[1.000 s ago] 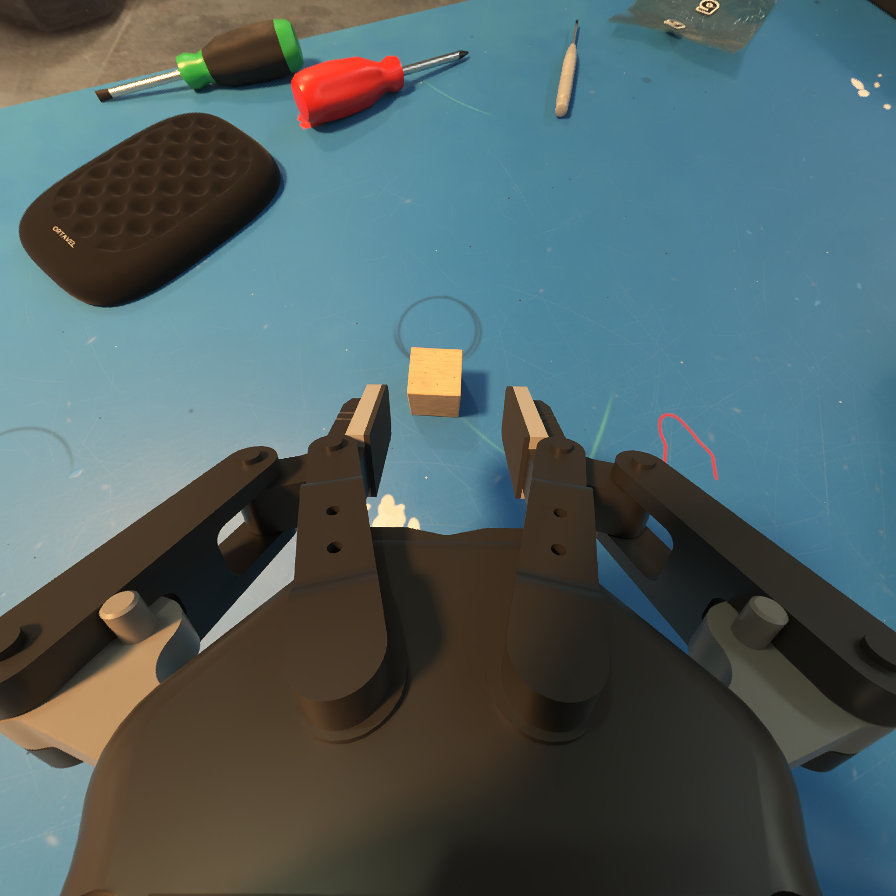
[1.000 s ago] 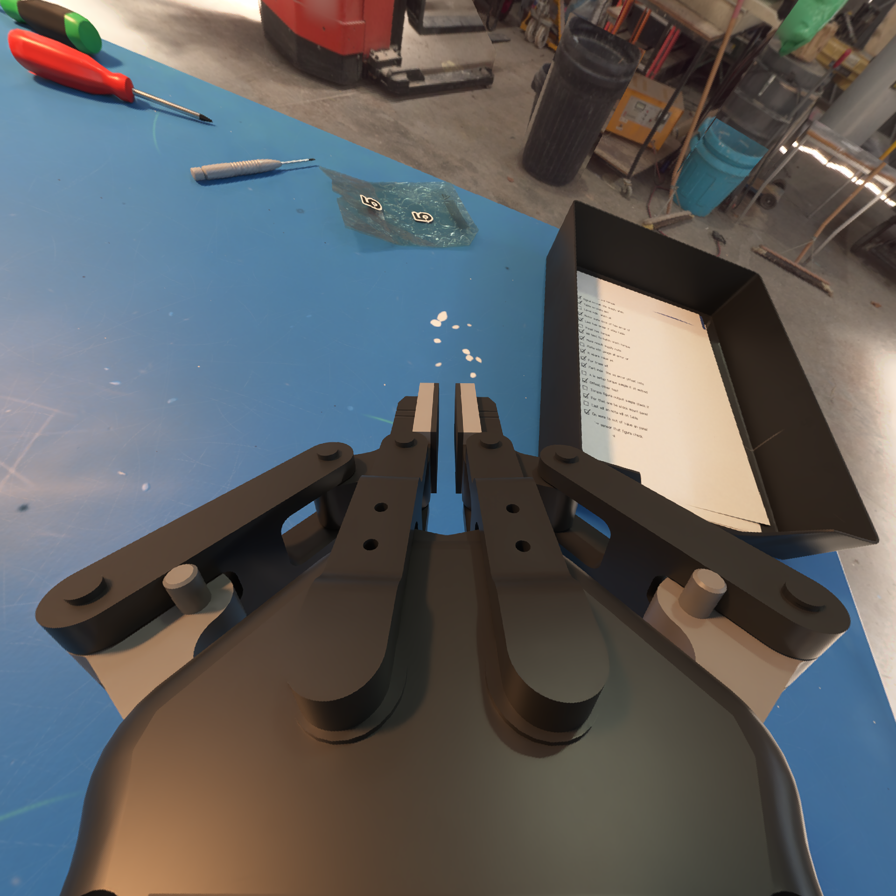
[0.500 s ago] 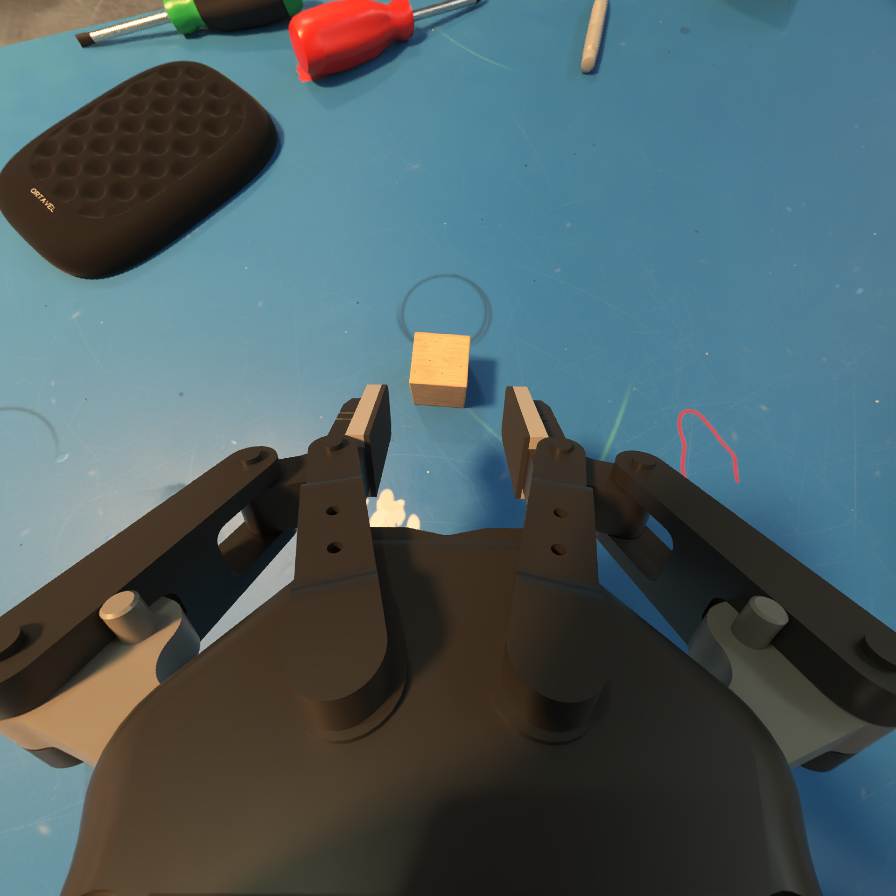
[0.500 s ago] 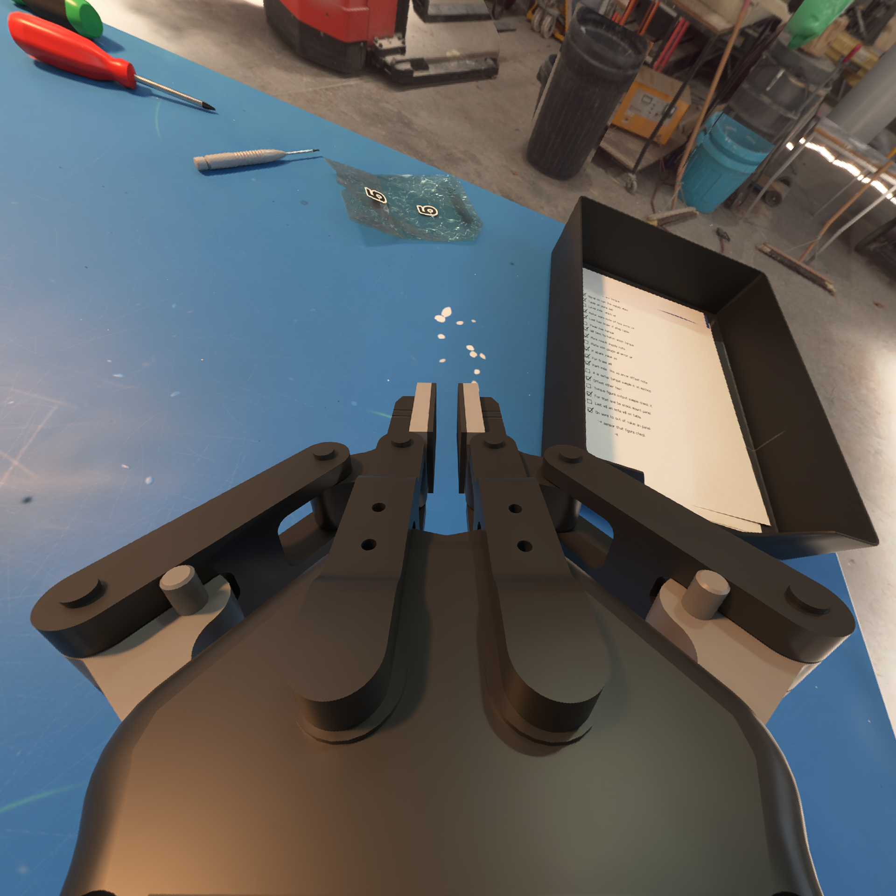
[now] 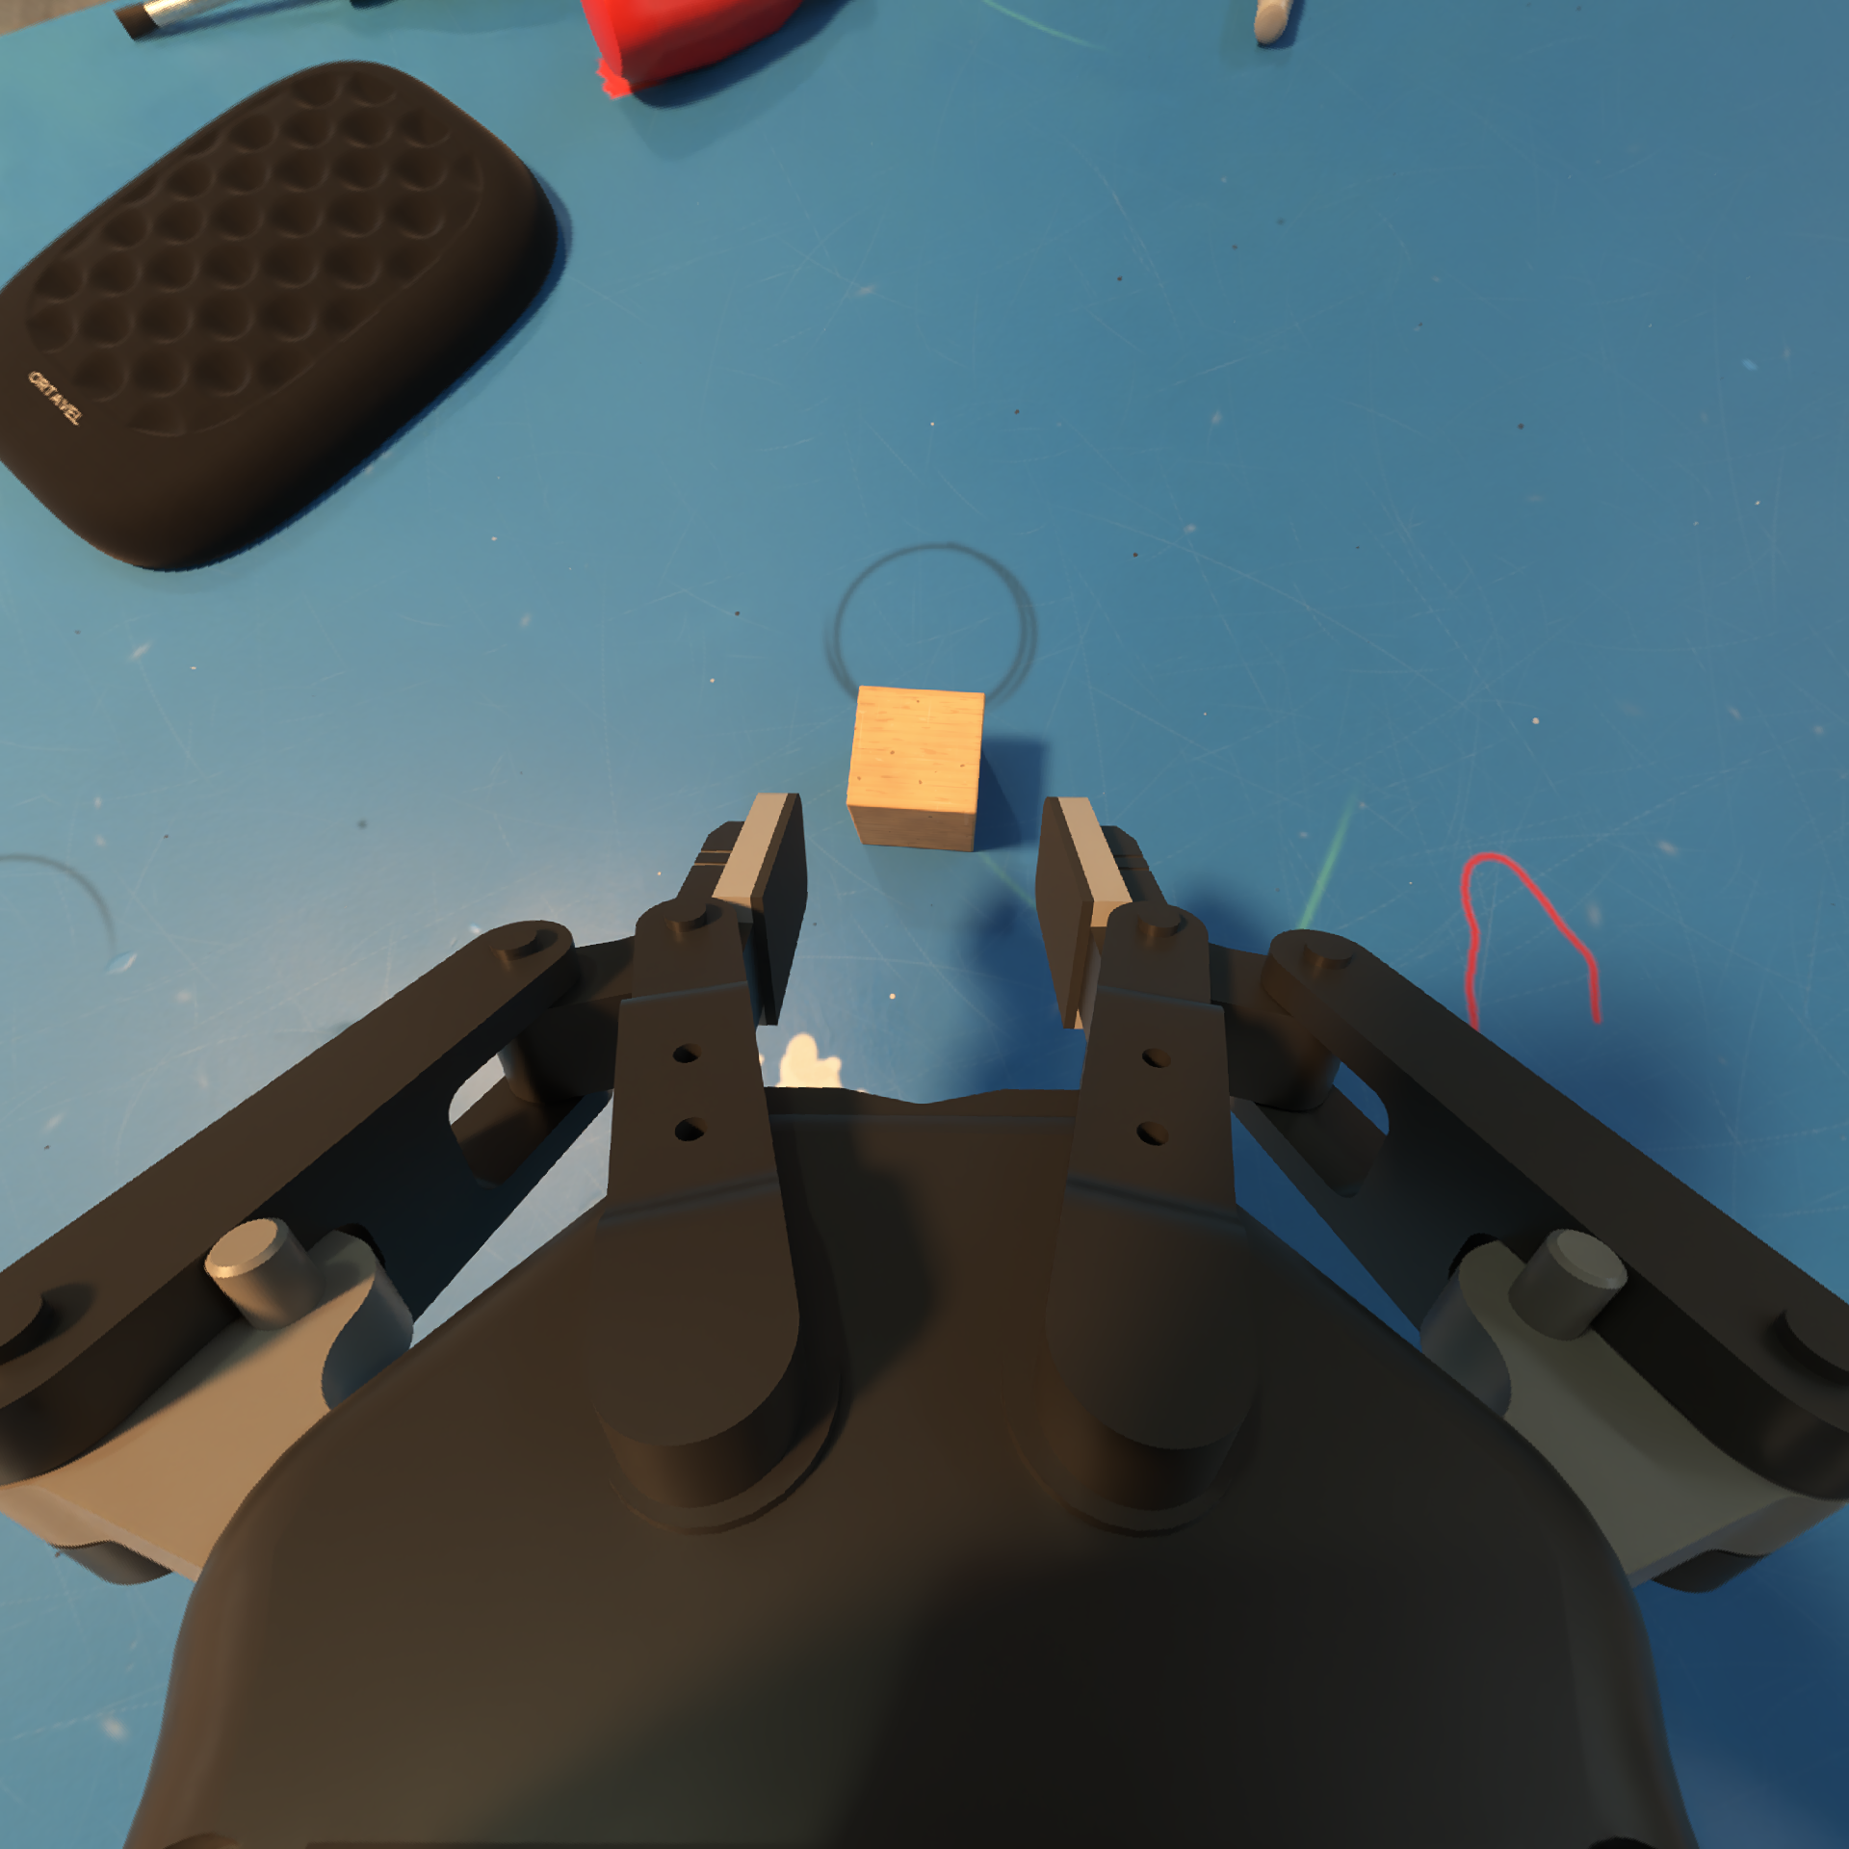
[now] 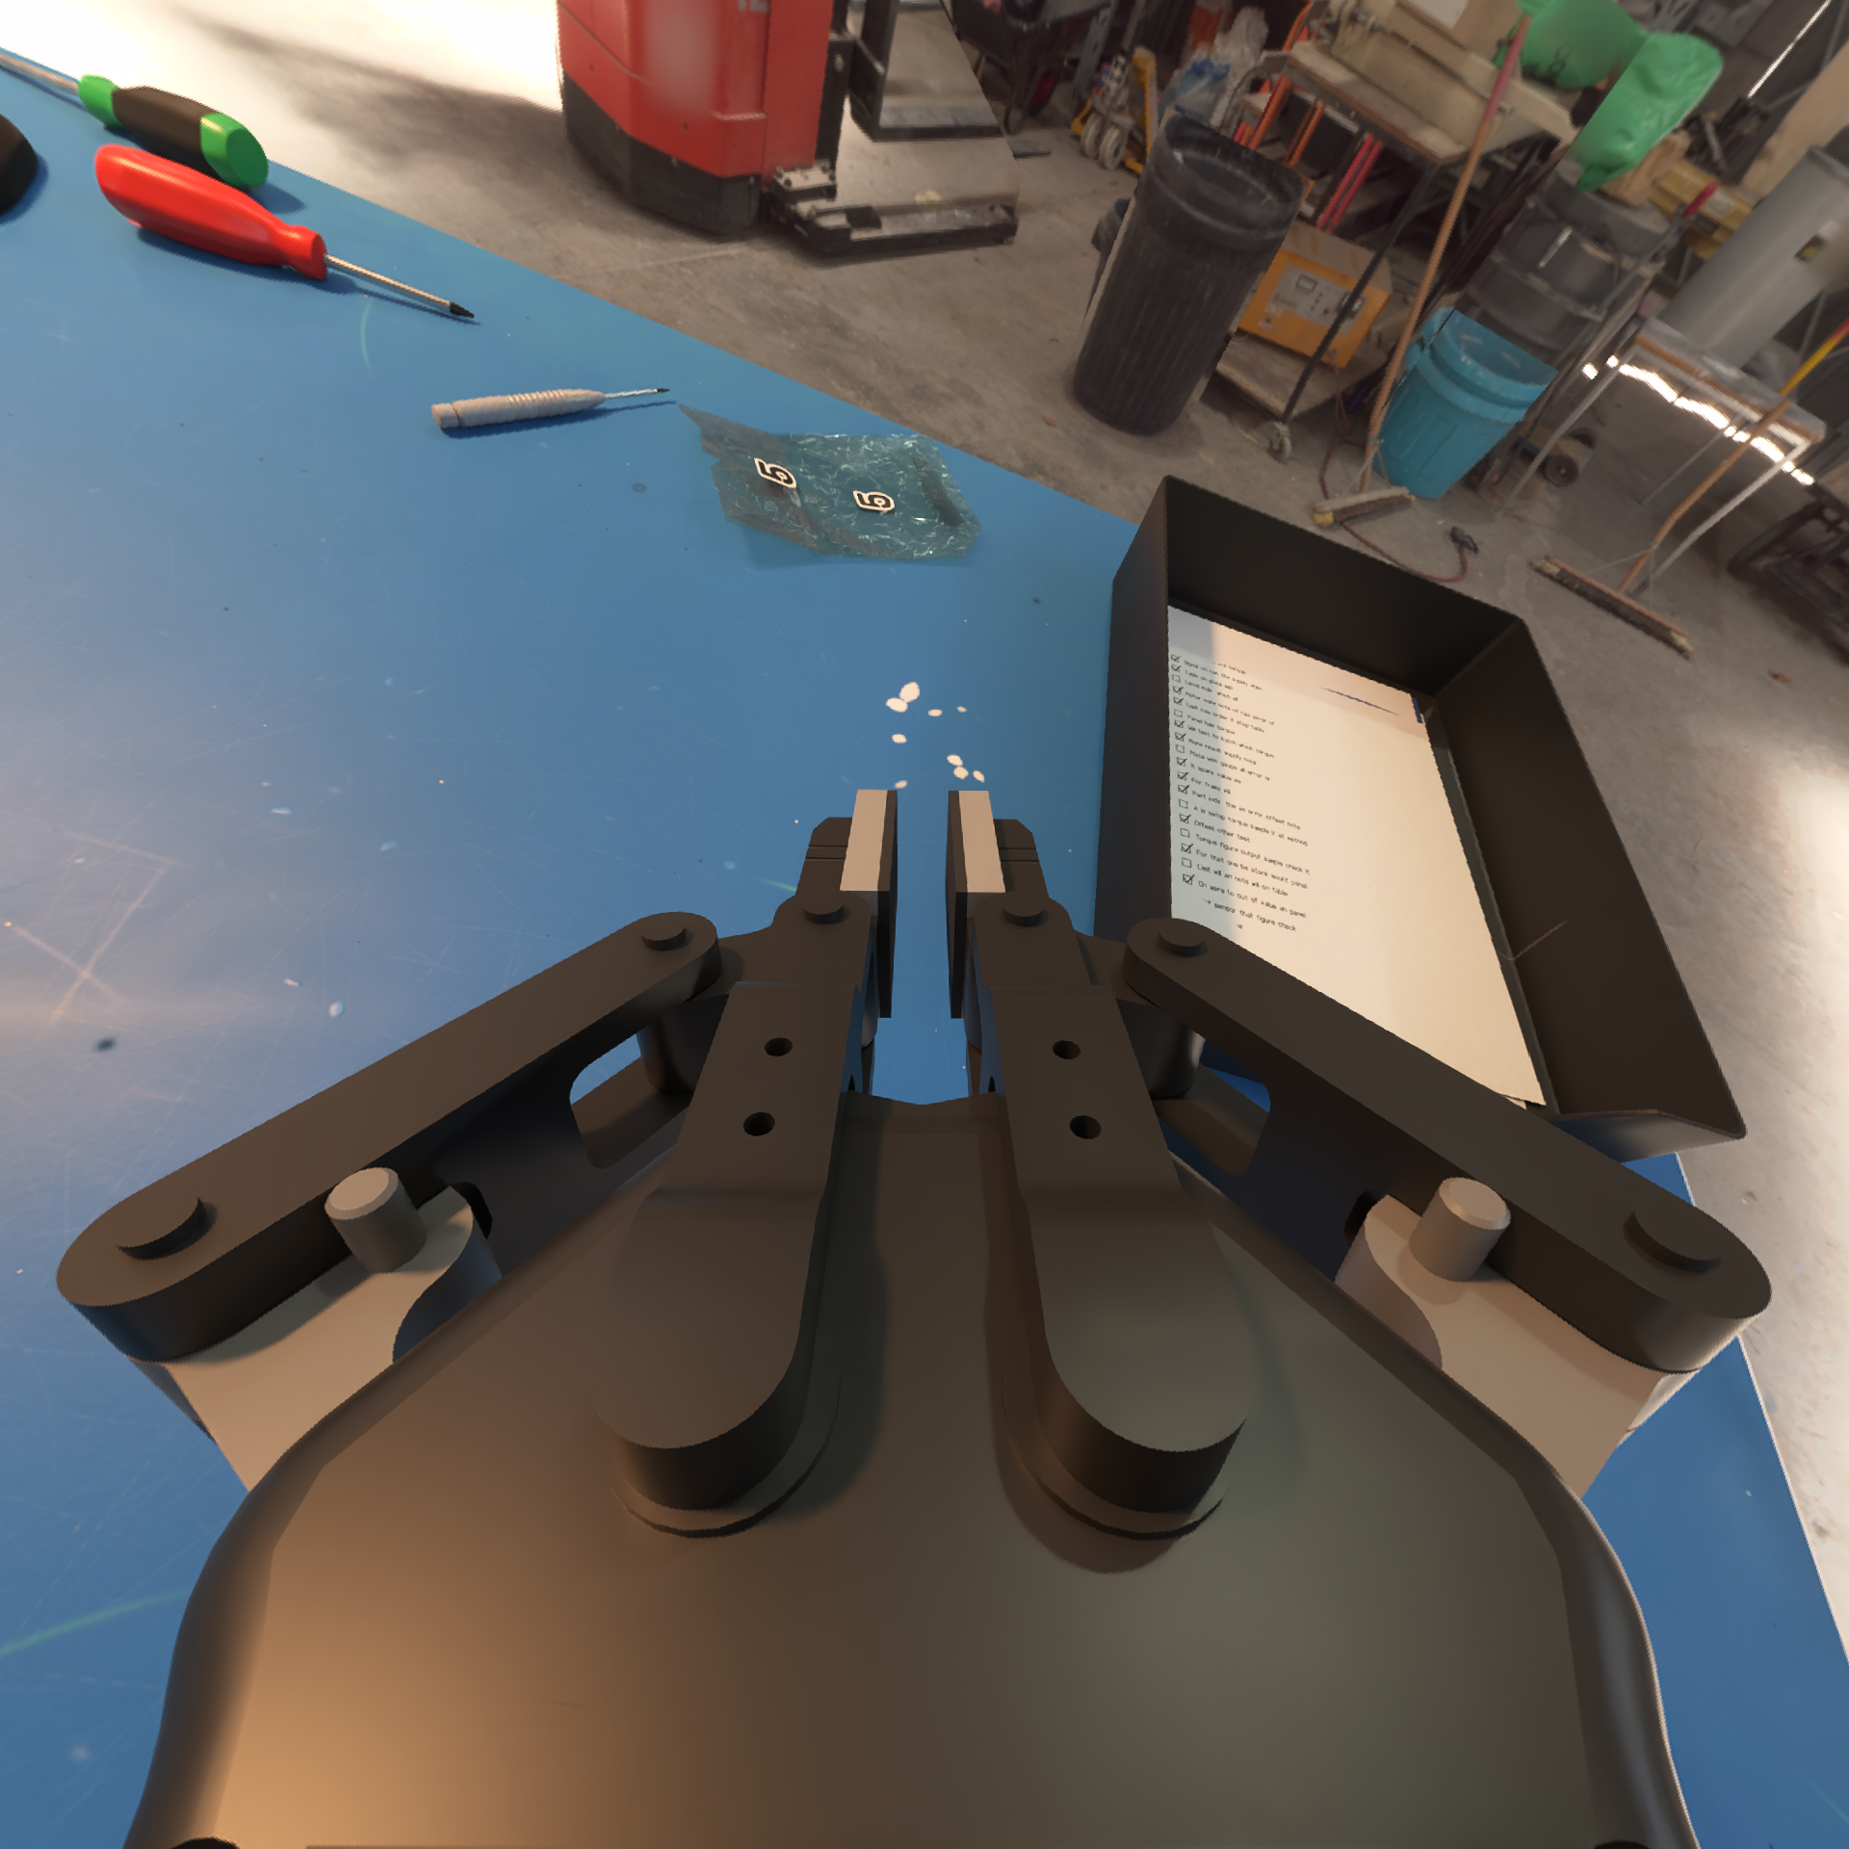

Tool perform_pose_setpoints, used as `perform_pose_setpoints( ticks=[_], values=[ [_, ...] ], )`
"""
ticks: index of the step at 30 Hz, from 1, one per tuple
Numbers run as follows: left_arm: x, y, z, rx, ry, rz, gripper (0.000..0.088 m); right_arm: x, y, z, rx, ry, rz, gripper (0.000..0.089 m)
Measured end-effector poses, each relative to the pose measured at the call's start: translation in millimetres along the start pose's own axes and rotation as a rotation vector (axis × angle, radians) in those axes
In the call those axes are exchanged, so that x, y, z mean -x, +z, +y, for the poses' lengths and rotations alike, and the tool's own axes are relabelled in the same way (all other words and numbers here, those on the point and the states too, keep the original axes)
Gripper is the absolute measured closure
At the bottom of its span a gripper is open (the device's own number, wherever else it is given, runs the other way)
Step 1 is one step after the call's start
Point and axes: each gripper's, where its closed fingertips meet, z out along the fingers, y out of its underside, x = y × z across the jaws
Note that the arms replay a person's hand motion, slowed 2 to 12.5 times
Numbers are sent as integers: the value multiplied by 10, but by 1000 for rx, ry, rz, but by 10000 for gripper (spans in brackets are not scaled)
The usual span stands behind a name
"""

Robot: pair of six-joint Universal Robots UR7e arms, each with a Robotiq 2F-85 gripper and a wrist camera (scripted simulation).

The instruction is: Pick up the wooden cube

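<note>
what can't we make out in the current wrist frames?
- Left wrist view: the red-handled screwdriver is cut off by the top edge; its shaft is out of frame.
- Left wrist view: whether the open left hand is low enough to straddle the small wooden cube is not settled.
- Right wrist view: the cube is not in frame.
- Right wrist view: the sheet of paper in the black open tray has print too small to make out; the narrowly parted right hand covers the tray's near corner.
</note>
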Motion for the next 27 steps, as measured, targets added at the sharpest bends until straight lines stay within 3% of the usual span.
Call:
perform_pose_setpoints(
  ticks=[11, 27],
  values=[
    [-45, 202, -6, 71, -1, 26, 460, -57, -111, -40, -34, 5, -10, 795],
    [-6, 434, 44, 238, 1, 24, 462, -253, -161, 20, -37, 53, -5, 793]
  ],
)
